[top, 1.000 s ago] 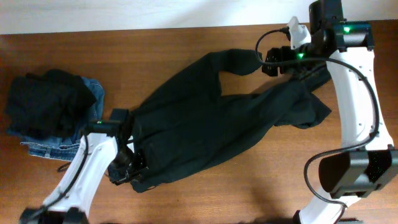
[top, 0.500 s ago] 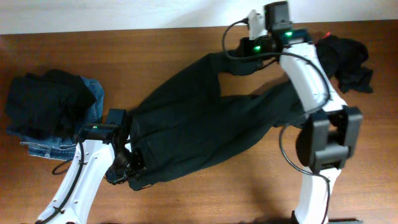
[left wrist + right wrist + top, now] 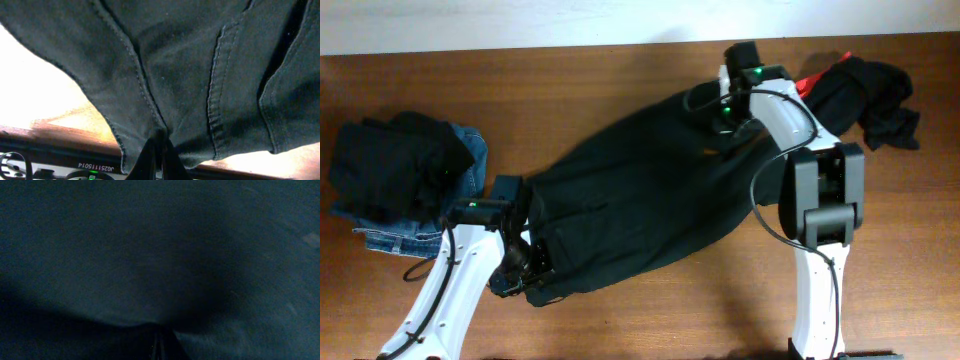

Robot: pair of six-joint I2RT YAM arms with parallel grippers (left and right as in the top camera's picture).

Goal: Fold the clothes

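Note:
A large pair of black trousers [image 3: 640, 190] lies diagonally across the wooden table [image 3: 620, 70], both legs together and pointing to the upper right. My left gripper [image 3: 527, 268] is shut on the waist end at the lower left. In the left wrist view the seamed black cloth [image 3: 190, 65] is pinched between the closed jaws [image 3: 161, 155]. My right gripper [image 3: 718, 128] sits on the leg ends at the upper right. Dark fabric [image 3: 150, 255] fills the right wrist view and rises to a peak at the closed jaws [image 3: 158, 347].
A black garment [image 3: 395, 165] is piled on blue jeans [image 3: 470, 150] at the left edge. Another black garment [image 3: 875, 95] with a red edge [image 3: 810, 84] lies at the upper right. The right arm's base [image 3: 825, 210] stands beside the trousers.
My right arm came down onto the trouser legs and closed its jaws. The two spread legs now lie together. The red-edged garment came into view.

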